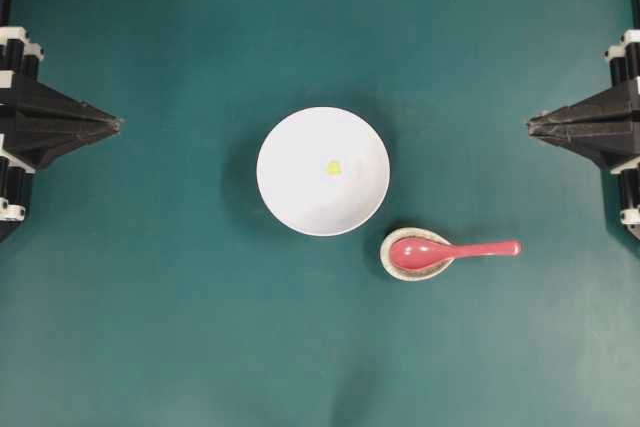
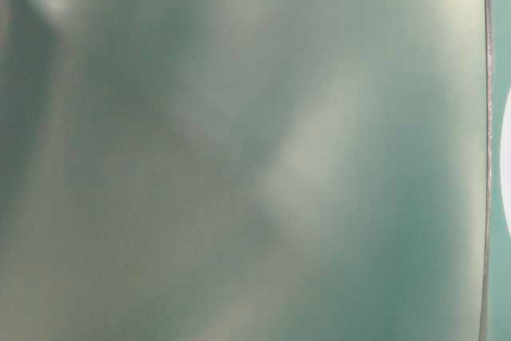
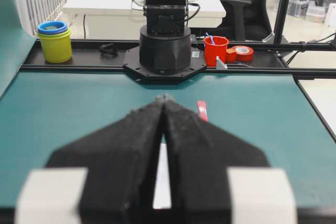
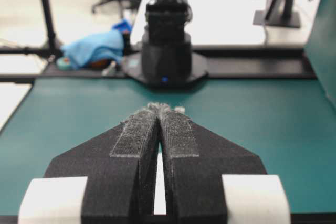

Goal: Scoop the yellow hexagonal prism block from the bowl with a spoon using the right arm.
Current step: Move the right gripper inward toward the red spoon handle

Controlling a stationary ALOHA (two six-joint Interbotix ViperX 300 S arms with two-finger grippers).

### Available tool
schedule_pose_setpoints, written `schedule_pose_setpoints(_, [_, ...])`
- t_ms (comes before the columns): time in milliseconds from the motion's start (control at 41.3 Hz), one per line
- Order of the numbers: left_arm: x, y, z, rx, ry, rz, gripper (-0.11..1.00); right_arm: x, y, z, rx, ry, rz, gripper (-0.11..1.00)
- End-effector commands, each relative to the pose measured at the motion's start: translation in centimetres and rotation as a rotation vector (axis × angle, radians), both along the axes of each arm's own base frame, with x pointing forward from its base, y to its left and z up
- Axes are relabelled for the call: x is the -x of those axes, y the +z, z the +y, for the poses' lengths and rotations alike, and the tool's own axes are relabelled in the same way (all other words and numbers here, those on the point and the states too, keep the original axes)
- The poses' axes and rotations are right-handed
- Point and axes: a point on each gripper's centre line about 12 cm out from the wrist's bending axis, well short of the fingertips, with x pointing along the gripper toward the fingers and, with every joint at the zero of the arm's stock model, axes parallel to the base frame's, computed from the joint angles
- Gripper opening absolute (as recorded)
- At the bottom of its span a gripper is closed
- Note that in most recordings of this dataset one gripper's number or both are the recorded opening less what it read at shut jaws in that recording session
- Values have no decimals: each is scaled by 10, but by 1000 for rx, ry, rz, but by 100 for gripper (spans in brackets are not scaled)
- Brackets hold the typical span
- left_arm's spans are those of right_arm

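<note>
bowl [image 1: 322,171]: sitting mid-table [image 1: 150,327], between the two arms
block [image 1: 335,168]: lying inside the bowl, near its middle
spoon rest [image 1: 398,264]: sitting just beside the bowl, lower right
spoon [image 1: 450,250]: scoop resting in the rest, handle pointing right

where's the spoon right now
In the overhead view the spoon lies right of centre, its scoop in the speckled rest just below-right of the bowl, handle pointing right.
</note>
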Motion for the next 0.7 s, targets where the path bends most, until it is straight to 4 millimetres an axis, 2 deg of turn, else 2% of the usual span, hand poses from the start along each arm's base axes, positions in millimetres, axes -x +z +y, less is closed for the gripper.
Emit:
schedule_pose_setpoints(0, [-3,10,0,-2,-2,-32,0,-2,5,1,-6,4,-9,0])
schedule_pose_setpoints(48, [-3,9,0,-9,-3,-34,2,-3,5,0,-27,3,-6,0])
schedule_pose_setpoints(460, [-3,8,0,-23,-2,-26,0,-3,6,1,-35,5,-8,2])
schedule_pose_setpoints(532, [-3,8,0,-23,-2,-24,0,-4,4,1,-35,8,0,17])
schedule_pose_setpoints(629, [-3,9,0,-23,-2,-24,0,-6,0,2,-35,9,25,45])
schedule_pose_setpoints(677, [-2,10,0,-23,-2,-28,0,-7,-3,2,-35,9,37,56])
